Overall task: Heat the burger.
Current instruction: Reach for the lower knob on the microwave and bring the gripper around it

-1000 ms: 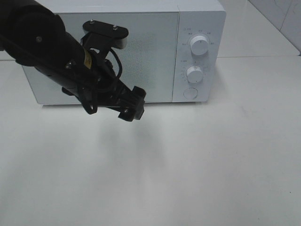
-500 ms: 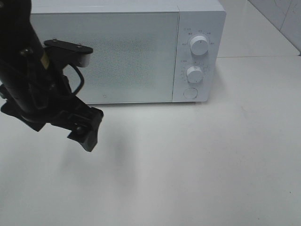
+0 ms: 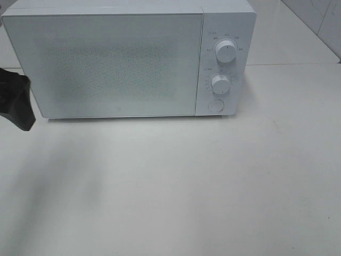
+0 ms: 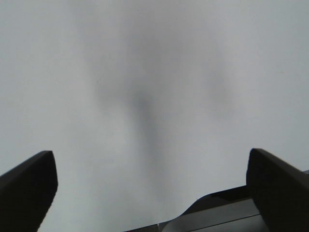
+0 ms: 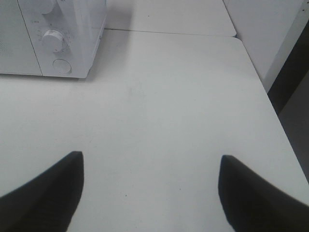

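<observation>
A white microwave (image 3: 117, 64) stands at the back of a plain white table (image 3: 186, 181). It is a boxy shape with rounded corners. Its door (image 3: 106, 61) is shut, and the door's frosted, speckled panel hides the inside. To the right of the door is a control strip with two round ribbed knobs, one (image 3: 226, 52) above the other (image 3: 220, 82). Below them is one flat round button (image 3: 214, 105). The table is smooth and matte, and nothing lies on the stretch in front of the door.

The burger shows in no view, so its place cannot be told.

One black part of the left arm (image 3: 16, 101) juts in at the left edge of the high view, beside the microwave's lower left corner. The left gripper (image 4: 149, 159) hangs over bare table with its two dark fingers (image 4: 29, 188) spread wide and nothing between them. The right gripper (image 5: 149, 157) also has its two fingers (image 5: 48, 193) well apart and empty. It is over the table to the right of the microwave, near the table's right edge.
</observation>
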